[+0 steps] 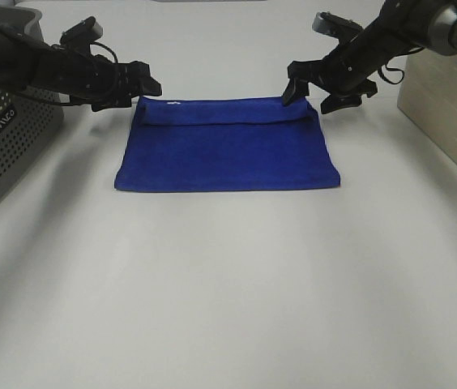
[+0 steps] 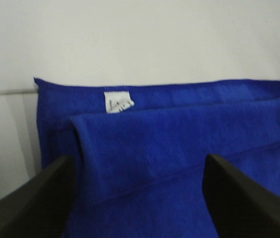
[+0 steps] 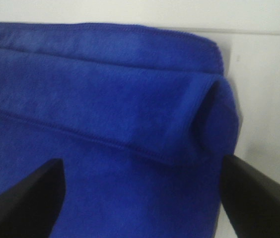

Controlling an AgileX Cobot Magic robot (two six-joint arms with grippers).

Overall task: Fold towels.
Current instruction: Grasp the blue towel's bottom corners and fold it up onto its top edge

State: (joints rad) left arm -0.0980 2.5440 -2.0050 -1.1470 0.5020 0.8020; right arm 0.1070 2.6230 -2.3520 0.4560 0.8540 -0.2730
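Note:
A blue towel [image 1: 227, 146] lies folded flat on the white table, its upper layer's hemmed edge a little short of the far edge. A white label [image 2: 118, 103] shows near its far left corner. My left gripper [image 1: 141, 91] hovers open just above the far left corner, holding nothing; the towel [image 2: 179, 148] fills the space below its fingers [image 2: 31, 198]. My right gripper [image 1: 316, 96] hovers open above the far right corner, where the upper layer curls up in the right wrist view [image 3: 199, 124].
A grey perforated bin [image 1: 2, 146] stands at the left edge. A wooden box [image 1: 447, 113] stands at the right edge. The white table [image 1: 228, 292] stretches bare in front of the towel.

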